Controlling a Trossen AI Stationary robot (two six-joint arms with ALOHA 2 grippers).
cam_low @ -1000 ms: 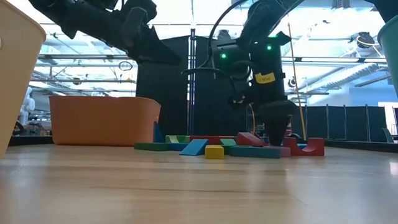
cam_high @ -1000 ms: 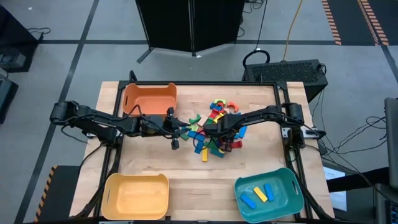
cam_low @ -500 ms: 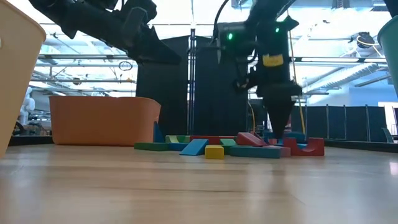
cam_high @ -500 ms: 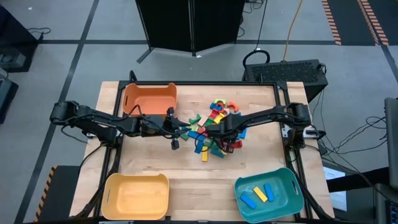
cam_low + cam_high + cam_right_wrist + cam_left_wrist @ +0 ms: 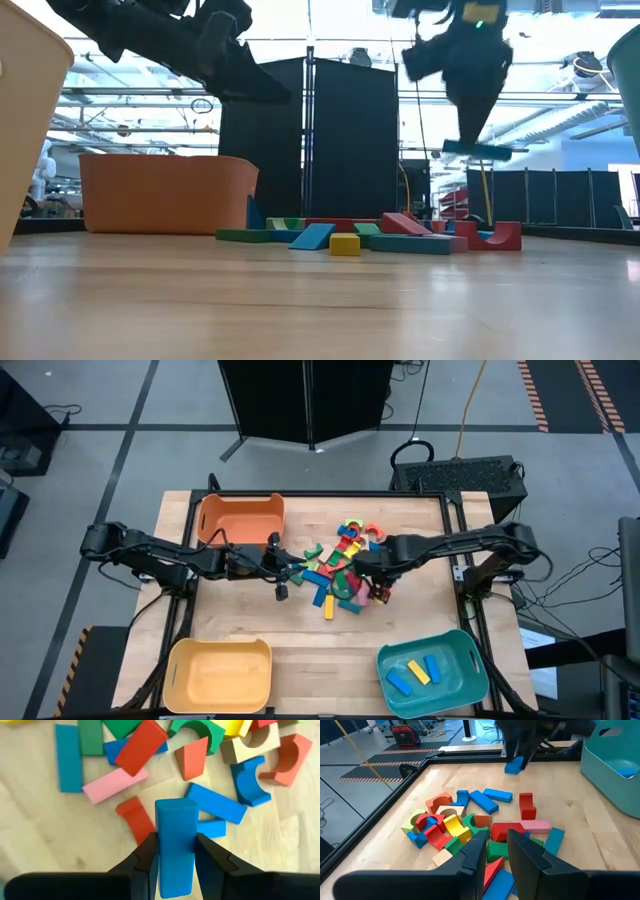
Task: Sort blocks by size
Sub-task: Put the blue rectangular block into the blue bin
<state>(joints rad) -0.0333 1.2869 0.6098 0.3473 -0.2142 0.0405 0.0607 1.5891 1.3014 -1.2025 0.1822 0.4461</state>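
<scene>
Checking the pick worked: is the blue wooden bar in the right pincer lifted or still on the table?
Lifted: the right pincer holds the blue wooden bar clear above the block pile.

Orange bin sat at table's far-left | yellow bin near-left | teal bin near-right

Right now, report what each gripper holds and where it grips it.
The right gripper pinches a blue bar block across its long sides near its middle, lifted above the pile. The left gripper holds nothing.

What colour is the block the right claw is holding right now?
Blue. The right claw grips a blue bar block lifted above the pile; the right wrist view shows it best.
</scene>
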